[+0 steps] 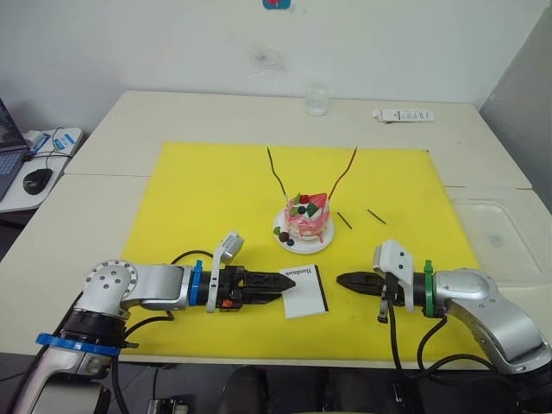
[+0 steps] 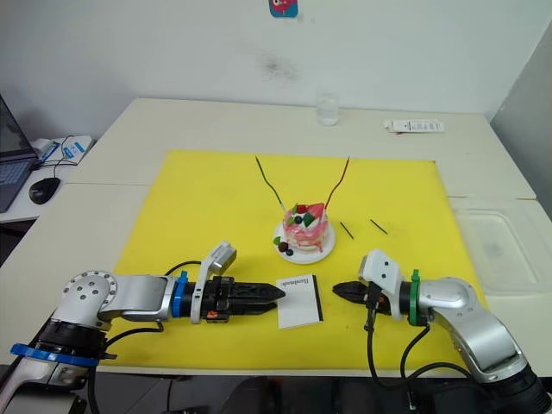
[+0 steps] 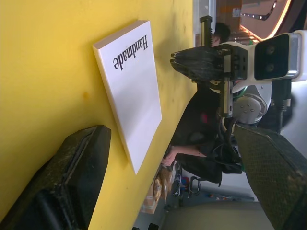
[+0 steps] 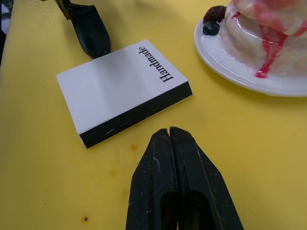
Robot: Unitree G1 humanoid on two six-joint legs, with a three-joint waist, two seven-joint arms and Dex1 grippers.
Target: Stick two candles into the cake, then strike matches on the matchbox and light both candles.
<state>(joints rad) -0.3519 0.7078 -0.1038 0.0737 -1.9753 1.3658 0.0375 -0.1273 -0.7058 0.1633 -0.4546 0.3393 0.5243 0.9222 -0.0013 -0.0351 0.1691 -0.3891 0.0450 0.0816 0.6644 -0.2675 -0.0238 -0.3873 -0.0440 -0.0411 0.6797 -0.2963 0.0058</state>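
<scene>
The pink-and-white cake (image 1: 304, 222) sits on its white plate mid-mat. A green candle (image 1: 275, 172) and a dark red candle (image 1: 345, 172) stand in it, leaning outward. Two short dark matches (image 1: 344, 220) (image 1: 376, 216) lie on the mat right of the cake. In front of the cake lies the white matchbox (image 1: 305, 291), flat, its black strip facing my right gripper. My left gripper (image 1: 289, 280) is open, its fingertips at the box's left edge. To the right of the box my right gripper (image 4: 169, 132) is shut and empty, a short gap away.
A yellow mat (image 1: 207, 198) covers the table's middle. At the back stand a glass (image 1: 316, 100) and a white flat object (image 1: 403, 114). A clear plastic lid (image 1: 502, 237) lies at the right. A mouse (image 1: 36, 179) rests on a side desk to the left.
</scene>
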